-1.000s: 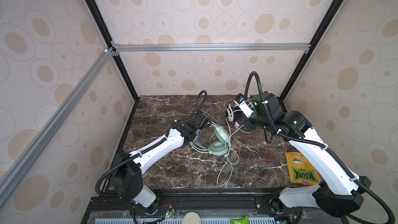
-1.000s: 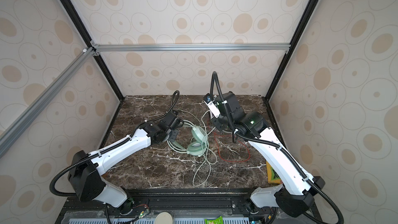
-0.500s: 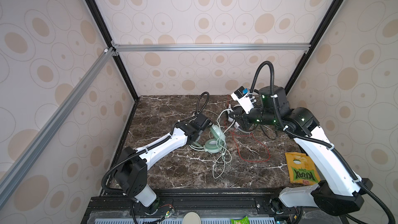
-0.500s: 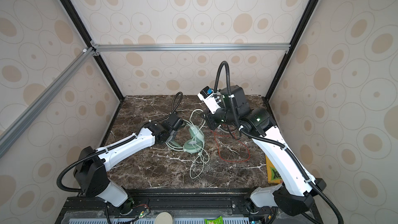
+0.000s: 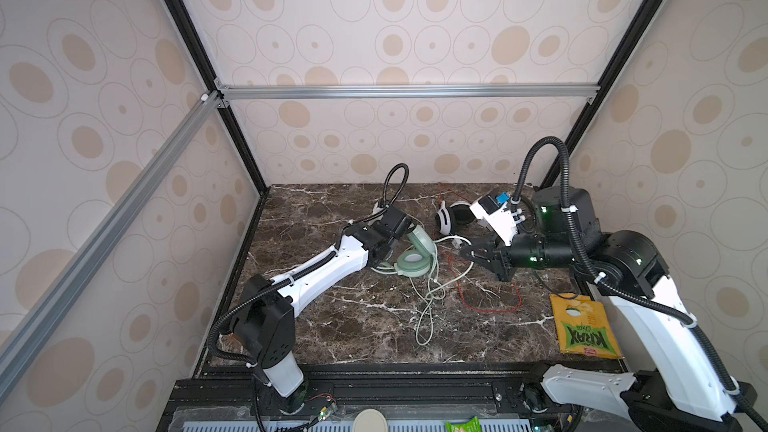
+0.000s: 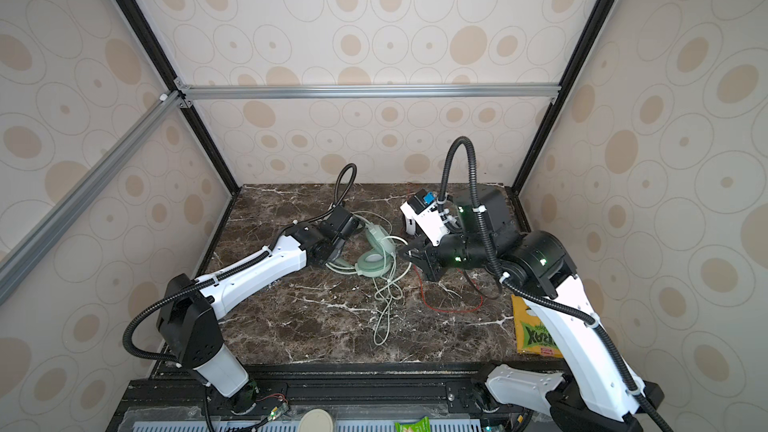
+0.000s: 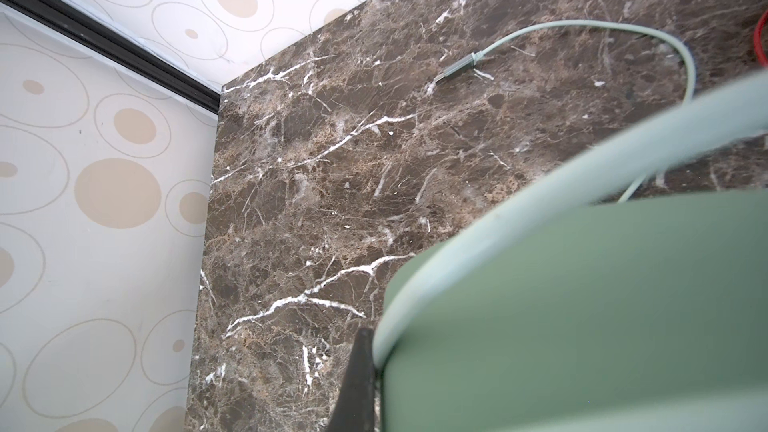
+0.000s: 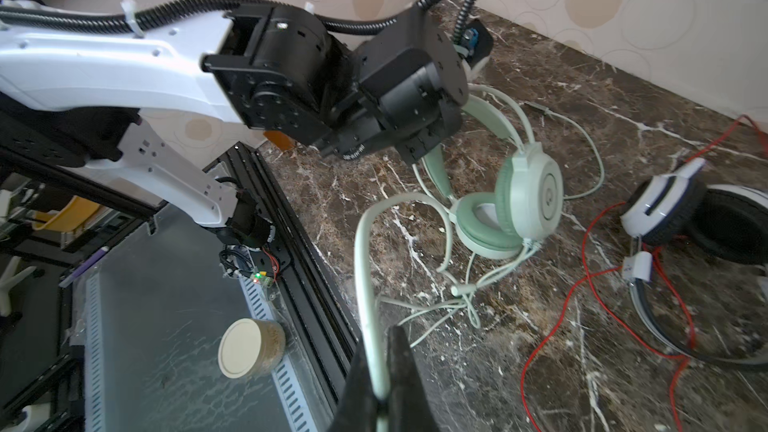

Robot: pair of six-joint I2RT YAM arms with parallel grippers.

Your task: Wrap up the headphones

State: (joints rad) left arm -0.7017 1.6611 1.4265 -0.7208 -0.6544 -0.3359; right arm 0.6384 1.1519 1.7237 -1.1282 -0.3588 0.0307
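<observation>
Right gripper [image 8: 382,388] is pressed together on the pale green cable [image 8: 365,268], holding one loop of it raised off the marble table [image 5: 353,326]. Left gripper [image 8: 417,153] is closed on the headband of the mint-green headset [image 8: 528,197]. The ear cups of that headset sit on the table just beyond its fingertips, between the two grippers. Most of the cable trails in loose loops ahead of the right gripper, and no turn lies around the headset, so wrapping appears barely begun. The white-and-black headset [image 8: 660,205] lies untouched beside the right gripper, apart from it. Its red cable [image 8: 548,326] is sprawled across the table. Both headsets are left to wrap.
</observation>
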